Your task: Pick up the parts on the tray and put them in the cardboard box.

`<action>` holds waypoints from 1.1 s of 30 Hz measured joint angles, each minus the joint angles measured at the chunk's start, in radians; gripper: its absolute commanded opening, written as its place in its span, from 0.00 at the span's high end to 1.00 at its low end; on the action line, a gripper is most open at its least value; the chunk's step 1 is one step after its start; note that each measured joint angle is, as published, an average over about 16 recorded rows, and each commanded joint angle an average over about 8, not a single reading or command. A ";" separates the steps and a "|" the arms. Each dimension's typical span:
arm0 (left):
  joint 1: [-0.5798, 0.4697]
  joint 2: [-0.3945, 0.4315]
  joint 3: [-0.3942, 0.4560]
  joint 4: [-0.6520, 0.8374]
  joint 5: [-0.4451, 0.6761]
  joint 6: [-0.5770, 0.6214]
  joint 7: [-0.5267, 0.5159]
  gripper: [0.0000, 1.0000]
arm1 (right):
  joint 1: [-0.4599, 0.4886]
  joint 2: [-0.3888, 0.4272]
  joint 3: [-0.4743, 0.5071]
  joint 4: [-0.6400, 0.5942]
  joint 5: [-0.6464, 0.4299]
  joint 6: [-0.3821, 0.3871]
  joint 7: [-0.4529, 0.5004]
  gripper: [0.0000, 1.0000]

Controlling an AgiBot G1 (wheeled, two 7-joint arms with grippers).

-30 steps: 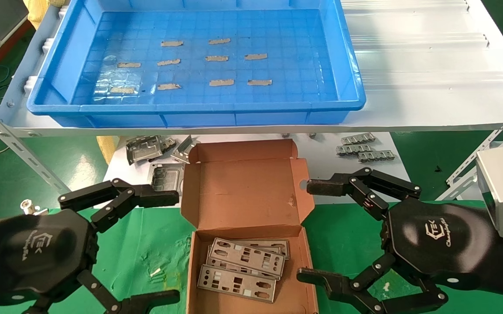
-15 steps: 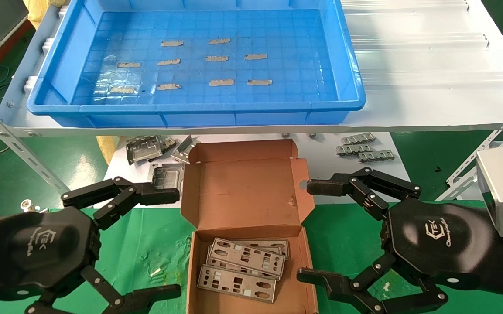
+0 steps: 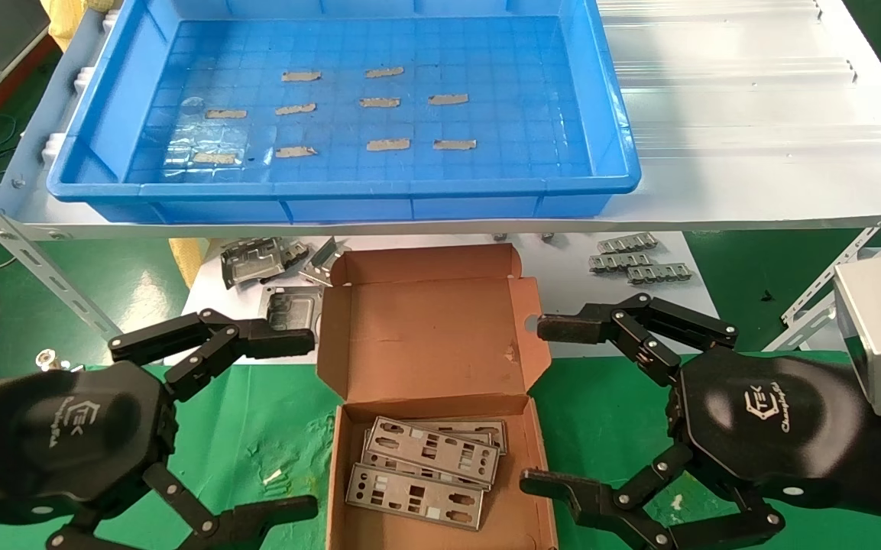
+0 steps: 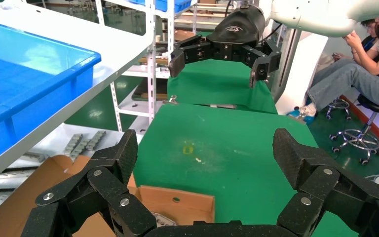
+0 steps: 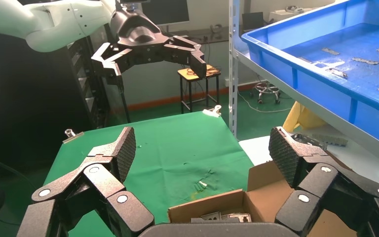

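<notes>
The blue tray (image 3: 333, 189) on the white upper shelf holds only small grey tape strips (image 3: 379, 101); no parts lie in it. Below it the cardboard box (image 3: 425, 336) stands open on the green cloth, with its flap lid laid back. Several silver-grey parts (image 3: 429, 451) are stacked inside it. My left gripper (image 3: 304, 426) hangs open just left of the box and holds nothing. On the box's other side my right gripper (image 3: 543, 406) is open and empty too. The right wrist view shows the box's wall (image 5: 212, 205) beyond my open right gripper (image 5: 202, 145).
Bulky folded metal brackets (image 3: 257, 260) and small grey pieces (image 3: 635, 260) lie on the white lower shelf behind the box. A slanted metal frame bar (image 3: 27, 252) runs at the left. A seated person (image 4: 365, 64) is beyond the table in the left wrist view.
My left gripper has barely moved, staying open. The right gripper, the box and the parts have not moved.
</notes>
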 measured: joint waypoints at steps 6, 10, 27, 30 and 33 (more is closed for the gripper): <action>0.000 0.000 0.000 0.001 0.001 0.000 0.000 0.00 | 0.000 0.000 0.000 0.000 0.000 0.000 0.000 0.00; -0.001 0.001 0.001 0.001 0.001 0.000 0.001 0.00 | 0.000 0.000 0.000 0.000 0.000 0.000 0.000 0.00; -0.001 0.001 0.001 0.003 0.001 0.000 0.001 0.00 | 0.000 0.000 0.000 0.000 0.000 0.000 0.000 0.00; -0.001 0.002 0.001 0.003 0.001 0.000 0.001 0.00 | 0.000 0.000 0.000 0.000 0.000 0.000 0.000 0.00; -0.001 0.002 0.001 0.003 0.001 0.000 0.001 0.00 | 0.000 0.000 0.000 0.000 0.000 0.000 0.000 0.00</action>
